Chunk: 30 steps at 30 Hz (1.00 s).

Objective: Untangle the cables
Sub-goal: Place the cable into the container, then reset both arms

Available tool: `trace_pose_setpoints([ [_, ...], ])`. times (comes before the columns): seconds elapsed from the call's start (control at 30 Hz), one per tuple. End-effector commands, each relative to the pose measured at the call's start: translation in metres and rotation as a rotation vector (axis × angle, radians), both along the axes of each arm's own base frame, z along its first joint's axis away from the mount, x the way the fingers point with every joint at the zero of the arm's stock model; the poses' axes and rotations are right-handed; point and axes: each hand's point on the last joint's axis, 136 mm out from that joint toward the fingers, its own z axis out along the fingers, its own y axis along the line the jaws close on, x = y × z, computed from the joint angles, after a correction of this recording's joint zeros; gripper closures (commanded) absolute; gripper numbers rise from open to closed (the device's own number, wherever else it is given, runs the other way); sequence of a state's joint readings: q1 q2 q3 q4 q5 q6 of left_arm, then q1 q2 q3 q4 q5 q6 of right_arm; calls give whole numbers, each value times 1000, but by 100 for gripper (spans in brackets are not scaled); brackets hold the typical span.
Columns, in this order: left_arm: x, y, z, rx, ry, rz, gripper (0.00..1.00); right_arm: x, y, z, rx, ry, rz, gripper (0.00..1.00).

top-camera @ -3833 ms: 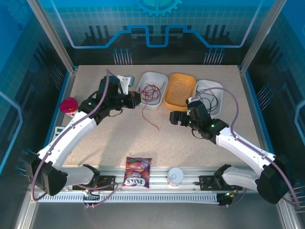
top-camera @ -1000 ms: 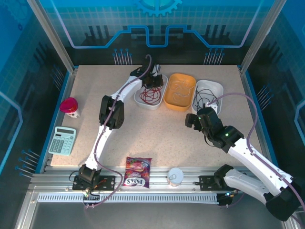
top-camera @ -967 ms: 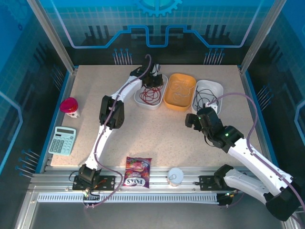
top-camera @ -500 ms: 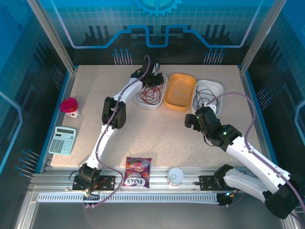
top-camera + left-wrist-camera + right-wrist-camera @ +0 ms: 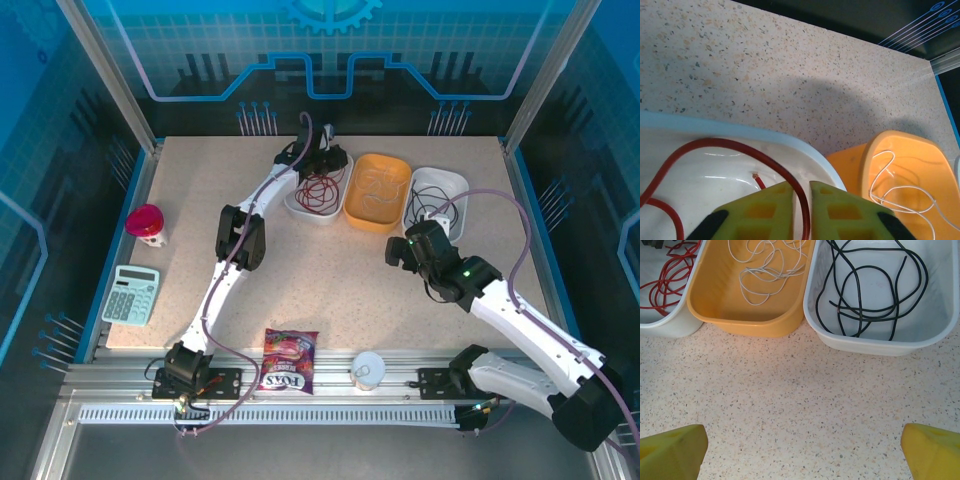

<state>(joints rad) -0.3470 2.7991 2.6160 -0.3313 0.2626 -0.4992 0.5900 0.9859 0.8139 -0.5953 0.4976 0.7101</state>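
Red cables (image 5: 315, 195) lie coiled in the left white tray (image 5: 300, 212). Whitish cables (image 5: 375, 185) fill the orange tray (image 5: 352, 215), and black cables (image 5: 432, 205) lie in the right white tray (image 5: 458, 185). My left gripper (image 5: 325, 160) hangs over the left tray's far end. In the left wrist view its yellow jaws (image 5: 801, 187) stand slightly apart, and a red cable (image 5: 740, 146) runs loosely through the narrow gap. My right gripper (image 5: 397, 252) hovers above bare table in front of the trays. It is wide open (image 5: 802, 450) with nothing between its fingers.
A red-lidded pot (image 5: 146, 222) and a calculator (image 5: 130, 293) sit at the table's left edge. A candy bag (image 5: 288, 360) and a white cup (image 5: 368, 370) rest on the front rail. The trays stand side by side at the back.
The left gripper's jaws have parted a little around the red cable, and it has moved far down and toward the back. The right arm has drifted slightly right.
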Motion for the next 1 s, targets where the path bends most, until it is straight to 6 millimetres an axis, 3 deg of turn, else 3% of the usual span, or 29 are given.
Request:
trace_pose_setpoints([
  [0.0,2,-1,27,-29,-33,-12,79,2,0,12,-1,-20,-4,0],
  [0.43,-32,25,78,36,2,89,66,-2,-4,14,10,-37,-11,0],
  [0.6,-49,35,111,30,-25,122,56,-6,-9,18,0,-50,-20,0],
  [0.7,-64,45,138,34,-72,136,43,-8,-17,24,-20,-66,-36,0],
  [0.9,-110,76,190,70,-202,169,1,-12,-30,27,-52,-75,-68,0],
  [0.97,-132,92,200,99,-242,193,1,-14,-35,25,-67,-70,-85,0],
])
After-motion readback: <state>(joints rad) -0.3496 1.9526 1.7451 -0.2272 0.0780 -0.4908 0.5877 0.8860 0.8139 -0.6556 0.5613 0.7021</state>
